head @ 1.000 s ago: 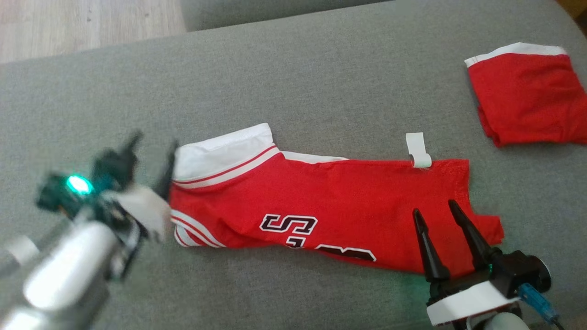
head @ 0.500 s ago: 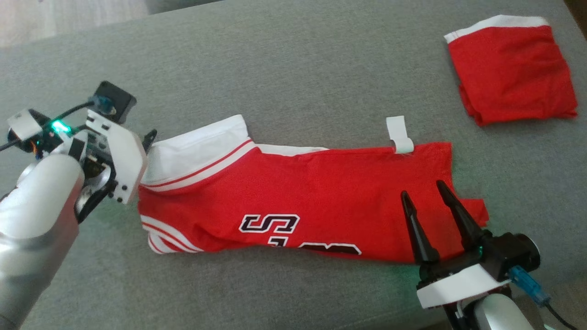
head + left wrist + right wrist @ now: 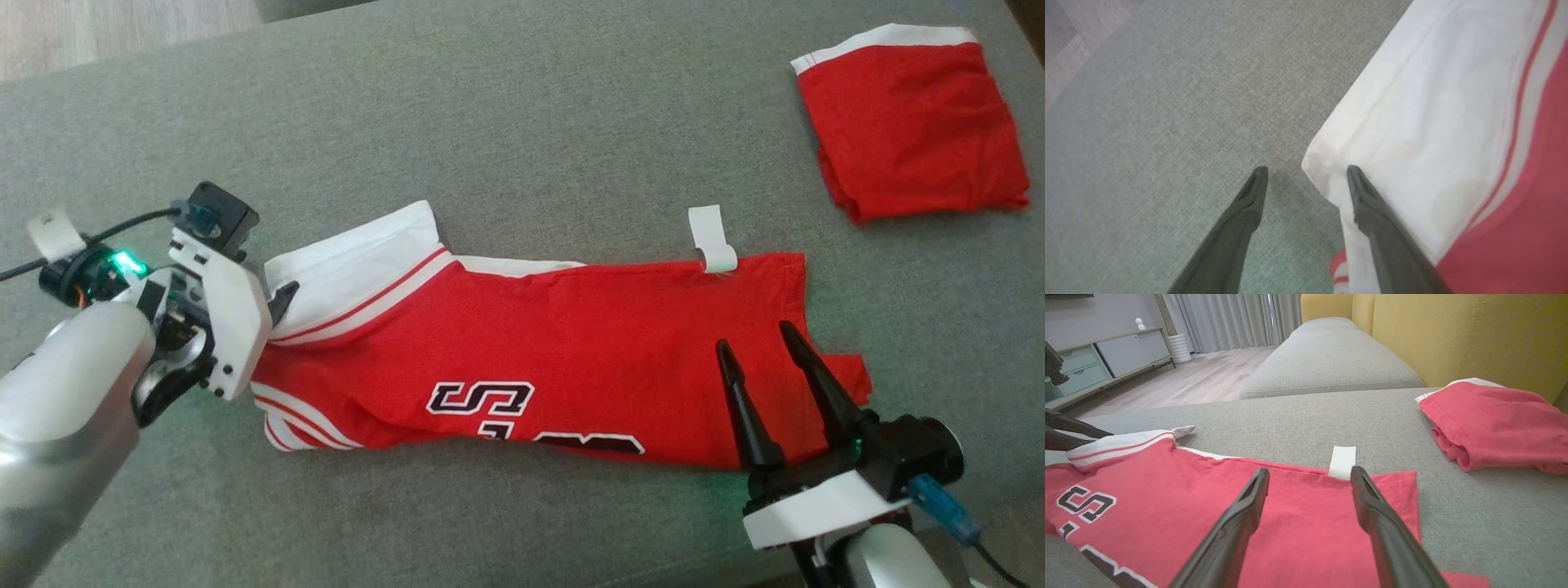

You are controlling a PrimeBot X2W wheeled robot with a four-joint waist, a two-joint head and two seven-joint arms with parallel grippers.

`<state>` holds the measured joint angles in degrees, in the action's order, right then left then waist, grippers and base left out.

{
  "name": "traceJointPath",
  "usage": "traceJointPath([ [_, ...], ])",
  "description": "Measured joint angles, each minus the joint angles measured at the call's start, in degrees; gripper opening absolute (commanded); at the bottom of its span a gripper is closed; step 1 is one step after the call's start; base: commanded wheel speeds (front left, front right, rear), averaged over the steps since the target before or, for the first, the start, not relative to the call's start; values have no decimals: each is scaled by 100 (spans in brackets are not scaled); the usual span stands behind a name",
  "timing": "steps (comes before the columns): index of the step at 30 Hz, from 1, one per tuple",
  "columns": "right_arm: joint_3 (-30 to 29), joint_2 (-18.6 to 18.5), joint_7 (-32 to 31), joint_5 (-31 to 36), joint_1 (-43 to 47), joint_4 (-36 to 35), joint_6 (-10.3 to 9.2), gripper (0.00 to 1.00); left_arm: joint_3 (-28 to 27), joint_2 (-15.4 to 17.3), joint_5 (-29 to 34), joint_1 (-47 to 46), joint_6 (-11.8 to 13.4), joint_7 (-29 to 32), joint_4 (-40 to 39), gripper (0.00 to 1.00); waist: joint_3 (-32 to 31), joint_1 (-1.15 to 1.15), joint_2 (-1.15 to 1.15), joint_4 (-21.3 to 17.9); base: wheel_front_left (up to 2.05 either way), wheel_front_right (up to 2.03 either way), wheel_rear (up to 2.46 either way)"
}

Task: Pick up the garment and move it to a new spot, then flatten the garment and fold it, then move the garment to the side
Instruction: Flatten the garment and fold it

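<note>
On grey cushion (image 3: 522,122) | red jersey (image 3: 571,343) flat | folded red garment (image 3: 910,122) apart

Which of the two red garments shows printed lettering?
The long jersey in the middle; the folded garment at the far right is plain red with a white edge.

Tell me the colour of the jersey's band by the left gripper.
The band is white with a red stripe; clearest in left wrist view.

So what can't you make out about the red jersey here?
Jersey lettering: head view, lower part folded under the near edge.
Left gripper fingers: head view, mostly hidden behind its white mount.
Folded red garment: right wrist view, cut off by the right edge.
White band contact: left wrist view, unclear.
</note>
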<state>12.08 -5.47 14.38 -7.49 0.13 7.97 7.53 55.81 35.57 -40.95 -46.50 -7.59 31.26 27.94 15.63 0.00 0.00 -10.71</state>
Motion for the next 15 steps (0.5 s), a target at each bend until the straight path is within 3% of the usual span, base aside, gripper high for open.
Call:
traceJointPath([
  [10,76,-4,0,0,-4,-5,0,100,199,40,-327,-42,0,-267,27,100,84,0,0,-70,0,0,0],
  [11,75,-5,0,0,-5,-7,0,100,222,41,-355,-64,0,-268,42,89,94,0,0,-86,0,0,0],
  [12,73,-7,0,0,-5,-7,0,100,244,41,-392,-94,0,-269,55,36,101,0,0,-101,0,0,0],
  [13,71,-8,0,0,-5,-7,1,100,281,41,-428,-133,0,-269,60,5,107,0,0,-117,0,0,0],
  [15,64,-10,0,0,-6,-8,0,100,352,33,-513,-171,-1,-268,63,0,111,0,0,-143,0,0,0],
])
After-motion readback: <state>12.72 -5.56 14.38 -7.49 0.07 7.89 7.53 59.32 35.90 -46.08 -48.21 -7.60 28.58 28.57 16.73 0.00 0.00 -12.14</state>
